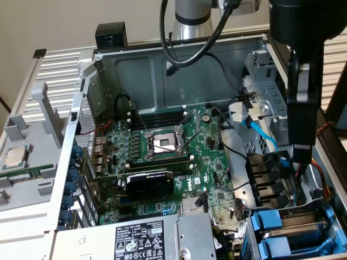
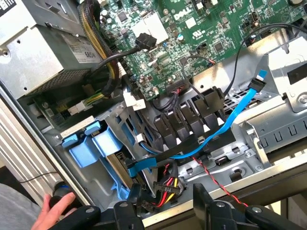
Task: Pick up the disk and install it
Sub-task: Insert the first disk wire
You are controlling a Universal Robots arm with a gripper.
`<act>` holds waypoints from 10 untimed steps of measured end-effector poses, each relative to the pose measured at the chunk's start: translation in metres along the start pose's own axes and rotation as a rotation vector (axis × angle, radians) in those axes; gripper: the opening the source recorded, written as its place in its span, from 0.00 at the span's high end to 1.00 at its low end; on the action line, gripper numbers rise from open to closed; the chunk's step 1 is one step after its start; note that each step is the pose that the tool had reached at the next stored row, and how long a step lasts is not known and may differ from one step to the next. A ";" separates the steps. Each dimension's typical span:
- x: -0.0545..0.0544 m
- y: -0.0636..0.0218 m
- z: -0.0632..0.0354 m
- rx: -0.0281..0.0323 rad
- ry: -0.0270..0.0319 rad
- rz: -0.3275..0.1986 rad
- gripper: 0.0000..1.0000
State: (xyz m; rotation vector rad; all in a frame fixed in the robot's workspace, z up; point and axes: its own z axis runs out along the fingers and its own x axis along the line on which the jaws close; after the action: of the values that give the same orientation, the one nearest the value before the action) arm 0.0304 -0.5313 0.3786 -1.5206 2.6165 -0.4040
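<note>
Claw [image 1: 301,151]: hangs over the drive side of the open case [image 1: 135,65], at 3 o'clock in the exterior view; its fingers [image 2: 204,203] stand apart with nothing between them.
Disk [image 1: 271,221]: sits in its blue carrier [image 2: 88,146], slotted in the drive cage [image 1: 249,238] at 5 o'clock in the exterior view.
Disk relative to claw: at 6 o'clock below it, apart and untouched.
Blue cable [image 1: 261,132]: at 9 o'clock of the claw, nearby.
Hand [image 2: 50,211]: a person's, on a black knob [image 2: 64,200].

Exterior view: soft, even indoor light. Case back wall [image 1: 179,76] shaded at 12 o'clock. Black wrist housing [image 1: 303,21] near-silhouette at 2 o'clock. Wrist view: brighter, glare on metal bracket [image 2: 288,72].
</note>
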 end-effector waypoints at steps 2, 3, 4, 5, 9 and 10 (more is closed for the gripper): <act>0.000 -0.0001 -0.0005 -0.0010 -0.0038 0.001 0.45; 0.000 -0.0002 -0.0007 -0.0015 -0.0057 0.001 0.45; 0.000 -0.0003 -0.0011 -0.0021 -0.0075 0.002 0.45; 0.000 -0.0004 -0.0016 -0.0029 -0.0089 0.002 0.45; 0.000 -0.0013 -0.0046 -0.0069 -0.0156 0.004 0.45; 0.000 -0.0016 -0.0056 -0.0080 -0.0173 0.004 0.45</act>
State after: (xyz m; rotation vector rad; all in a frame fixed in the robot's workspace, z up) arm 0.0305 -0.5312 0.3844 -1.5136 2.6110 -0.3788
